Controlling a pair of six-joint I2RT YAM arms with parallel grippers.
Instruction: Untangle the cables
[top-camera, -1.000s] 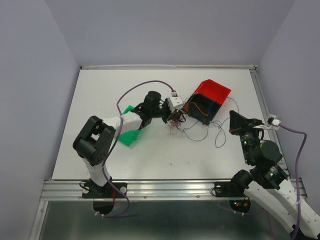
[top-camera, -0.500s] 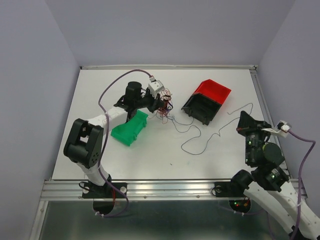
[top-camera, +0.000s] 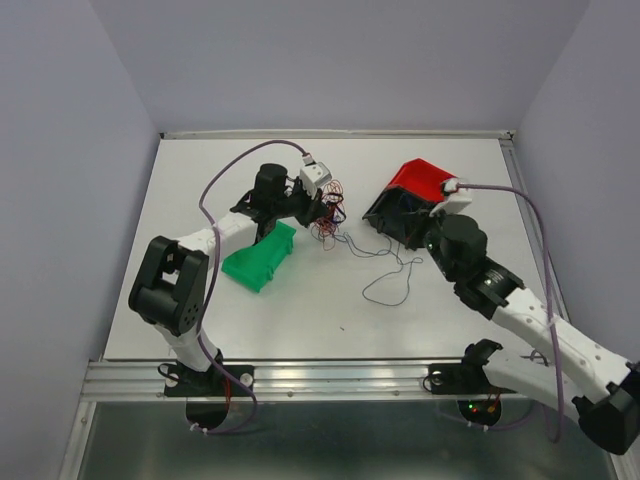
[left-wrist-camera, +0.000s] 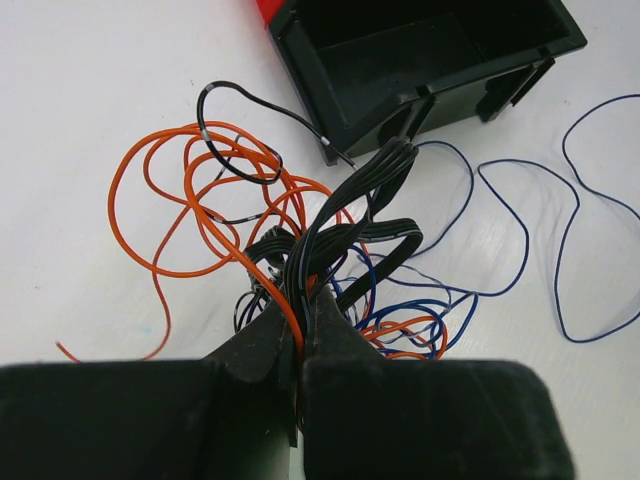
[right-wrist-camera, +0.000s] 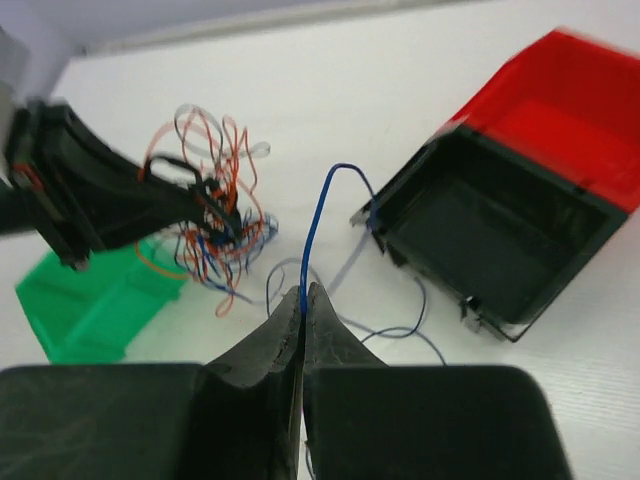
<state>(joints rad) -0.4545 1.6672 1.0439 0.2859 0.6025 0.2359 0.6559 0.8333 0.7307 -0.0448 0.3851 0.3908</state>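
Note:
The cables are a tangle of thin orange-red, black and blue wires (top-camera: 328, 213) at mid-table, between the green bin and the black bin. My left gripper (top-camera: 320, 205) is shut on a bunch of black and orange strands (left-wrist-camera: 300, 270), and the rest of the tangle fans out in front of it. My right gripper (right-wrist-camera: 303, 292) is shut on a single blue wire (right-wrist-camera: 315, 220) that arcs up toward the black bin. In the top view the right gripper (top-camera: 422, 238) sits just in front of that bin. A loose blue wire (top-camera: 395, 280) loops across the table between the arms.
A green bin (top-camera: 260, 258) lies just left of the tangle, under the left arm. A black bin (top-camera: 400, 215) and a red bin (top-camera: 425, 180) lie tipped together at the right of the middle. The black bin's open mouth (left-wrist-camera: 420, 50) faces the left gripper.
The left gripper carried the tangle leftward away from the black bin, then held still. The right arm swung in from the right edge to the black bin, pulling the blue wire's loops closer in.

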